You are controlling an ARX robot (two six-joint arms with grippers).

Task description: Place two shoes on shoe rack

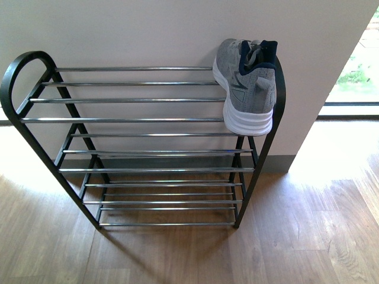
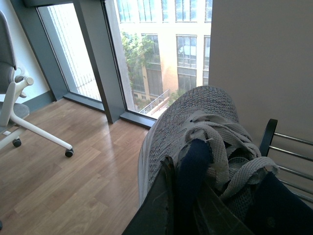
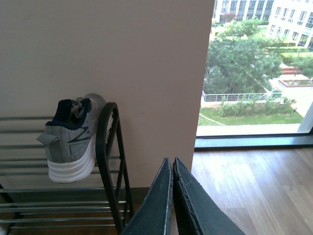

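One black shoe rack (image 1: pixel 142 120) stands against the wall, with one grey sneaker (image 1: pixel 247 83) at the right end of its top tier. The second sneaker (image 2: pixel 190 122), two in all, is near the rack in the left end effector (image 2: pixel 183 186), clamped on its navy collar. The light, soft knit probably flexes, so the collar seems the firmest hold. The right end effector (image 3: pixel 172 161) is pinched closed and empty.

You are finding rough grey knit cloth and flat woven laces on the held shoe (image 2: pixel 195 122) clamped in your left claw (image 2: pixel 188 196). Beyond your closed, matt dark right claw (image 3: pixel 172 161), the racked shoe (image 3: pixel 71 139) is showing a smooth matt white sole. The rack (image 1: pixel 130 120) is pairing glossy chrome rods with black-coated metal. The floor (image 1: pixel 308 236) is presenting smooth, faintly sheened wood.
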